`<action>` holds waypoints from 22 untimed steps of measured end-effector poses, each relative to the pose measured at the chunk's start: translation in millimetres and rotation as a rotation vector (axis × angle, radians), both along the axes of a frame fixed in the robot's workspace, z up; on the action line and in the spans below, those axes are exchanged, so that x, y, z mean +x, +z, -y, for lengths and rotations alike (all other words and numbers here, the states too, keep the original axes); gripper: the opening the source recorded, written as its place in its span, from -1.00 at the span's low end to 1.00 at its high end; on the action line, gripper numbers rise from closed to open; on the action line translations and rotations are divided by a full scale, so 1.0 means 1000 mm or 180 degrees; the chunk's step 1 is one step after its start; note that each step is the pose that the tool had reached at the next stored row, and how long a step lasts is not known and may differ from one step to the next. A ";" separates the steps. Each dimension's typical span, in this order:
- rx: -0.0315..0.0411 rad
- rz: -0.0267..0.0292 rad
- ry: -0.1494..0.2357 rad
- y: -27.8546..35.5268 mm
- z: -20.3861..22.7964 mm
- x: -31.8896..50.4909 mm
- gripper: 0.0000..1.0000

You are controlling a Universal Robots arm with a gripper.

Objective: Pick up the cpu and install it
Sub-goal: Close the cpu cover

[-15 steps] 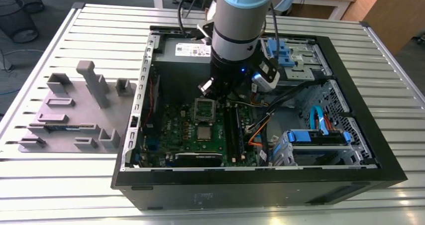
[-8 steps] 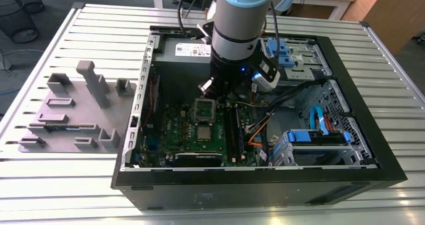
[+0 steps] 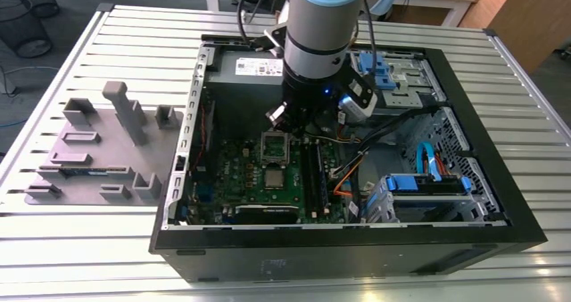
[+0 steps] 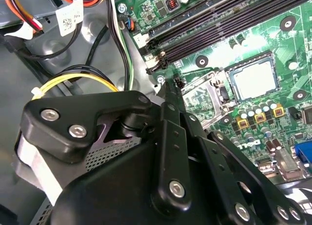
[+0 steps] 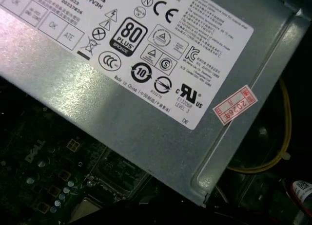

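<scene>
The cpu point(image 3: 275, 177) is a small silvery square lying flat in its socket on the green motherboard point(image 3: 237, 175) inside the open computer case. In the second wrist view the cpu point(image 4: 253, 79) sits in the black socket surround. The hinged metal socket frame point(image 4: 207, 96) stands open beside it, as the exterior view point(image 3: 275, 145) also shows. My gripper point(image 3: 290, 118) hangs low inside the case above the frame's end of the socket, apart from the cpu. Its black linkage point(image 4: 171, 118) fills the foreground of the second wrist view. Nothing shows in its grasp.
The grey power-supply box point(image 3: 250, 67) point(image 5: 146, 88) lies close behind the gripper. Black memory slots point(image 3: 314, 172), orange and yellow cables point(image 3: 344, 178) and blue drive bays point(image 3: 424, 182) crowd the exterior view's right. A grey parts fixture point(image 3: 103, 148) rests on the slatted table outside the case.
</scene>
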State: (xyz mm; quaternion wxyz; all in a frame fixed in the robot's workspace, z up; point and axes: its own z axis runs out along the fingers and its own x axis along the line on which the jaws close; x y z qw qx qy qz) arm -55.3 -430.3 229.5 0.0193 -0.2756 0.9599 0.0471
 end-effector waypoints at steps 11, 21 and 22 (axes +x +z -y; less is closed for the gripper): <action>0.0000 0.0000 0.0019 -0.0092 -0.0044 0.0008 -0.79; -0.0001 0.0000 0.0019 -0.0187 -0.0076 0.0022 -0.79; -0.0001 0.0000 0.0019 -0.0192 -0.0079 0.0022 -0.79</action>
